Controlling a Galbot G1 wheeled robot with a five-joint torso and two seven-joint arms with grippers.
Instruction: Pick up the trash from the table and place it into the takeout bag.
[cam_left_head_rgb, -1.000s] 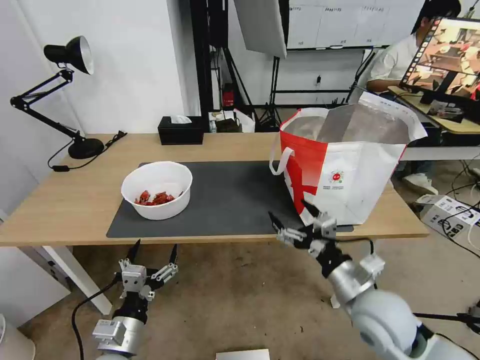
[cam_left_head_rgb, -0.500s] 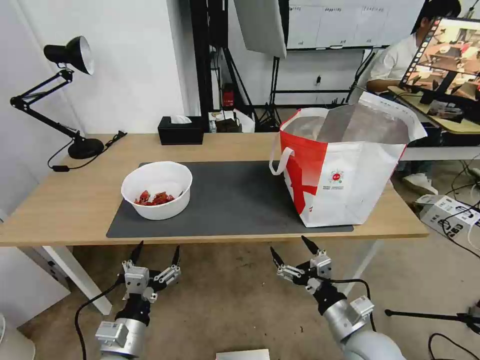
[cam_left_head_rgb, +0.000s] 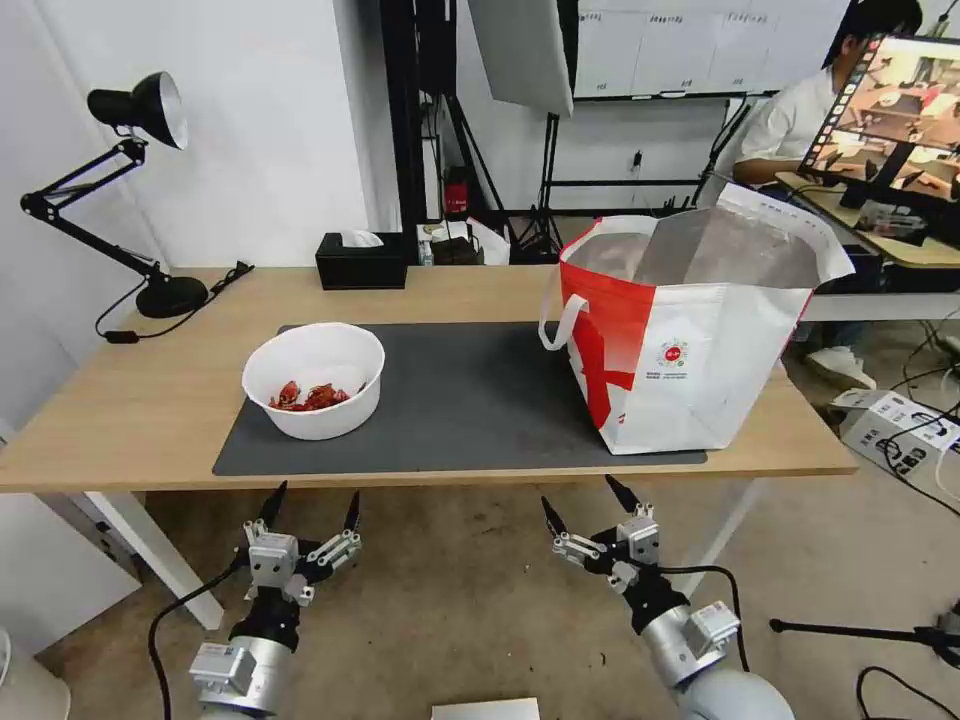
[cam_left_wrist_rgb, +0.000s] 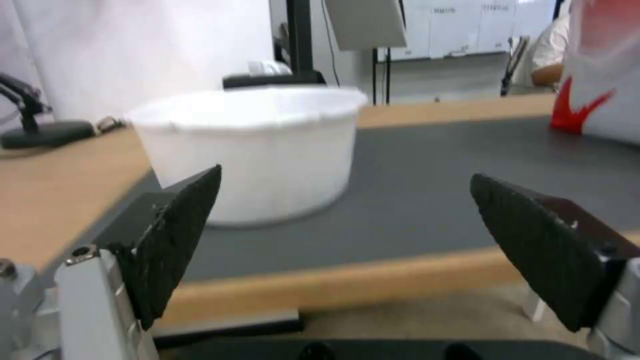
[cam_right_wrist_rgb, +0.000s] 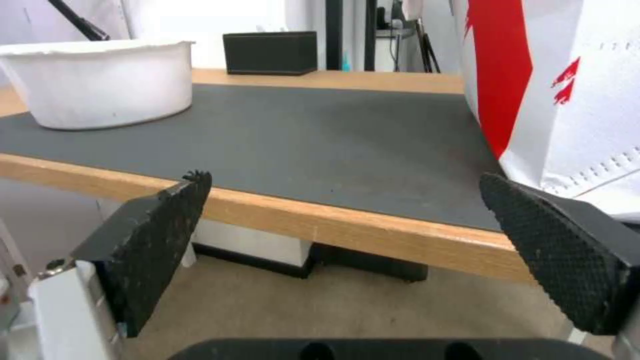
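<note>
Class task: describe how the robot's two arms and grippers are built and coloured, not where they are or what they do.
Both arms are silver-grey metal cylinders carrying small pale blocks and thin black cables. The left gripper and right gripper each have a whitish metal body and two tapered black fingers with a knurled, diamond-textured inner face.

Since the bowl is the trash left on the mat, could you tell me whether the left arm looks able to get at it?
Probably yes: the left gripper hangs open just in front of the table edge, a little above the table top, facing the white bowl with nothing between them.
</note>
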